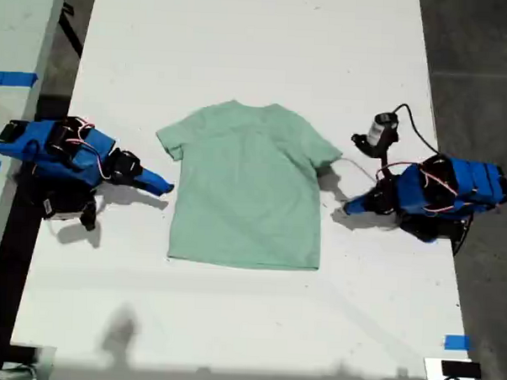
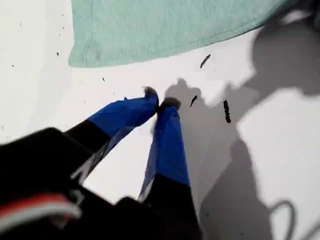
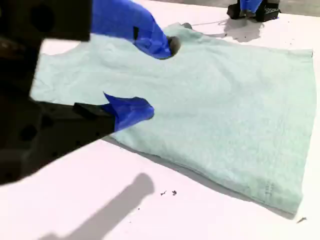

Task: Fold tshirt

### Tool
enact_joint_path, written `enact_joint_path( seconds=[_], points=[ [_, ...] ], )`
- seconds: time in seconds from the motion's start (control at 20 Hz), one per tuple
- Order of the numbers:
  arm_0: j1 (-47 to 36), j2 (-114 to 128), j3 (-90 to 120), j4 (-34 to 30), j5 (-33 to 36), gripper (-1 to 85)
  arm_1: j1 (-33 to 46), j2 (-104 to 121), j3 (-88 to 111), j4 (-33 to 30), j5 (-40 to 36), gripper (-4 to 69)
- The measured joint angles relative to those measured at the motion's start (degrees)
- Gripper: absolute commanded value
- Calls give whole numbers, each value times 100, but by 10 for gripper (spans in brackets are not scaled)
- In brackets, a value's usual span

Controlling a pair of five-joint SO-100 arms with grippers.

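tshirt (image 1: 247, 190): flat on counter (image 1: 243, 38), between both grippers.
my first gripper (image 2: 159, 102): fingers together, empty, sleeve edge just ahead.
my second gripper (image 3: 157, 80): fingers wide, over shirt's side edge.

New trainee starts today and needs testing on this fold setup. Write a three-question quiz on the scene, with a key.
1. True or false: my first gripper is holding the tshirt.
2. How does the tshirt lie on the table? A: folded in half. B: spread flat with both sleeves out. C: bunched in a heap.
3. Fill in: the jaws of my second gripper stand ____.

Key
1. False. Its tips meet over bare table, short of the cloth.
2. B.
3. Open, at the tshirt's edge on the exterior view's left.
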Motion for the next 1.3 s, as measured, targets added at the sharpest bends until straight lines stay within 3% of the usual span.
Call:
enact_joint_path(
  seconds=[0.1,0.2,0.25,0.45,0.6,0.75,0.9,1.0,1.15,1.3],
  points=[
    [-149,0,0,-237,290,1,-255,0,-79,-132,308,-8],
    [-369,0,0,-677,677,1,-448,0,-220,-861,1582,15],
    [-404,0,0,-765,668,1,-387,0,-299,-932,1854,15],
    [-501,0,-132,-782,527,1,-378,-202,-1143,-949,1916,15],
    [-809,-237,-729,-826,501,1,-70,-1942,-2795,-940,1485,20],
    [-1125,-2619,-2487,-879,870,1,712,-4720,-5695,211,738,20],
    [-1670,-4518,-4500,-369,1494,1,1415,-7110,-9185,1687,255,20],
    [-2101,-5203,-5572,246,1679,1,1784,-7813,-10652,1828,202,20],
    [-2619,-6478,-7137,1415,1775,1,2153,-7928,-10942,1819,62,20],
    [-2892,-7031,-7673,1644,2505,1,2241,-7901,-10687,1819,-167,20]
  ],
)
